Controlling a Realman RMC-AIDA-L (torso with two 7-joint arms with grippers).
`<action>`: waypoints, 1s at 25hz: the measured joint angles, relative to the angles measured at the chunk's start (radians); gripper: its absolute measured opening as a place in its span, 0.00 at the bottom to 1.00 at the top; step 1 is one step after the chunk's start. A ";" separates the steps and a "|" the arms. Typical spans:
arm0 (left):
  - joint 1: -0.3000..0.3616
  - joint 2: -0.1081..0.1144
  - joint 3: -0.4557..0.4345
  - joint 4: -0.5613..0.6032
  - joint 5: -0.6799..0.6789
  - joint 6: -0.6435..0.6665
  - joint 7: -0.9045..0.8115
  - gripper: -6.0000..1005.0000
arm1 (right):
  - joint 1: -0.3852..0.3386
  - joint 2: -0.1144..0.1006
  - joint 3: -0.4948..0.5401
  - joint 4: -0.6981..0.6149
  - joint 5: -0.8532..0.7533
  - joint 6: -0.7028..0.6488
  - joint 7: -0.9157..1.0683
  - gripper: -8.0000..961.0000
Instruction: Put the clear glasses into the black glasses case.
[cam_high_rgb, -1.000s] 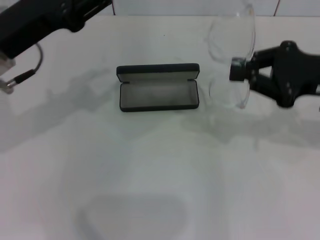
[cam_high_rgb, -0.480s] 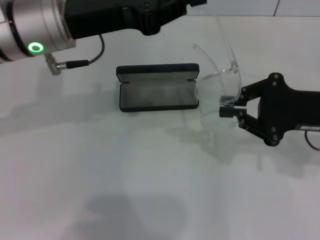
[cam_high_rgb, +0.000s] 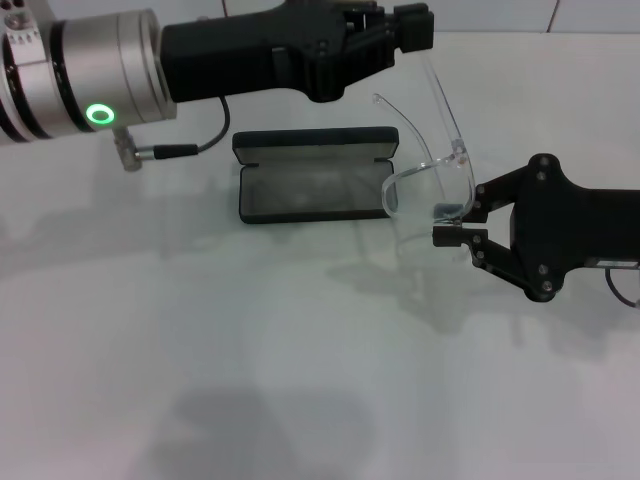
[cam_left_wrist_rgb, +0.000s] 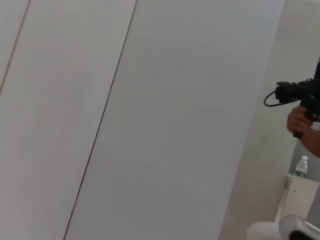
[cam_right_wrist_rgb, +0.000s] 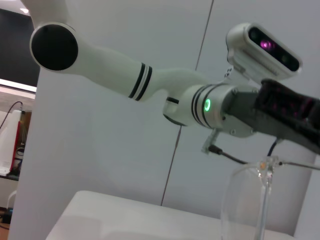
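The black glasses case (cam_high_rgb: 315, 190) lies open on the white table, its grey lining facing up and its lid at the far side. The clear glasses (cam_high_rgb: 440, 165) hang in the air just to the right of the case, tilted, with one thin arm rising toward the back. My right gripper (cam_high_rgb: 452, 222) is shut on their lower lens edge. In the right wrist view the glasses' lens (cam_right_wrist_rgb: 245, 200) shows close up. My left gripper (cam_high_rgb: 405, 28) reaches across above the case, and its tip is at the top of the raised clear arm.
The table (cam_high_rgb: 300, 350) is white and stretches wide in front of the case. The left arm's silver wrist with a green light (cam_high_rgb: 98, 113) and a dangling cable (cam_high_rgb: 185, 150) hangs over the table, left of the case. A person holding a camera (cam_left_wrist_rgb: 300, 102) stands off the table.
My left arm swung in from the left across the back to the glasses' raised arm. My right gripper brought the glasses down and leftward, nearer the case.
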 joint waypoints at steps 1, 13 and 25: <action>-0.001 0.000 0.000 -0.013 0.000 0.000 0.000 0.09 | 0.002 0.000 0.000 0.000 0.001 -0.004 0.000 0.11; -0.004 -0.002 0.030 -0.060 0.002 0.000 -0.001 0.09 | 0.029 0.000 -0.012 -0.005 0.000 -0.009 -0.001 0.11; -0.006 0.001 0.050 -0.059 0.014 0.000 -0.002 0.09 | 0.034 -0.001 -0.012 -0.011 0.008 -0.005 -0.002 0.11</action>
